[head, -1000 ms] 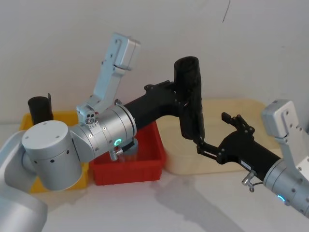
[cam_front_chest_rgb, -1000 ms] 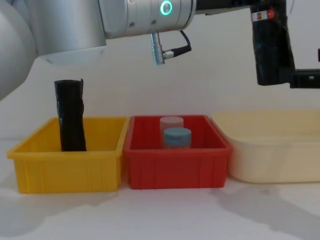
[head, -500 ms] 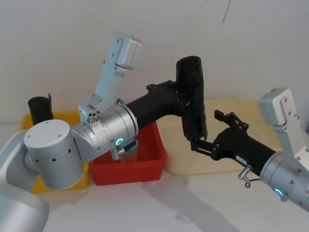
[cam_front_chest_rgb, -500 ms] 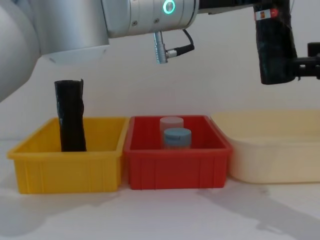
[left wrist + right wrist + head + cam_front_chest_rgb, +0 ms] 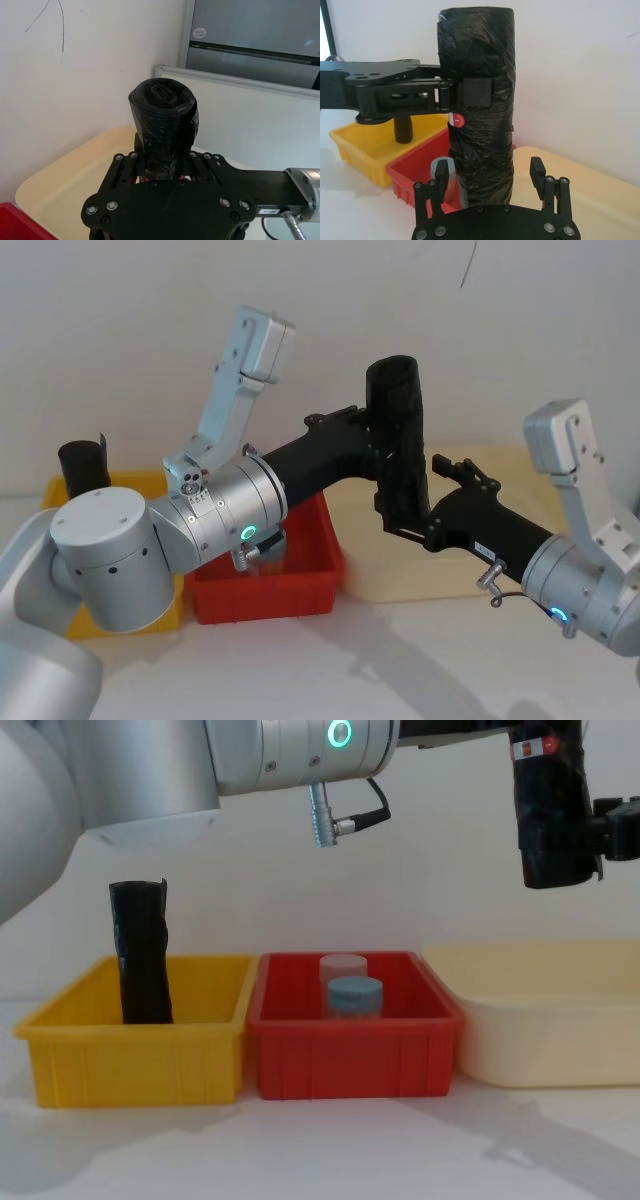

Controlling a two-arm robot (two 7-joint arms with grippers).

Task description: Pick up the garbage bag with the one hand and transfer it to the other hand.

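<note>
Since the hand-over turns on how the roll sits between the receiving fingers, start nearest. The right end effector (image 5: 488, 171), on the blue-ringed wrist, reaches in from the robot's right. Its fingers (image 5: 441, 174) are spread, one on each side of the lower part of the garbage bag (image 5: 477, 50). The bag stands upright in the air, long axis vertical, roughly square to the right end effector's reach, so closing would pinch it across its width. The pads seem to stand just clear of the black film, though one may be touching. Higher on the roll, by the red-and-white label (image 5: 458, 120), the left end effector (image 5: 388, 445) is clenched on the bag and carries its weight. Beyond and below lies the beige tray (image 5: 540, 1020) on the surface (image 5: 330, 1150).
</note>
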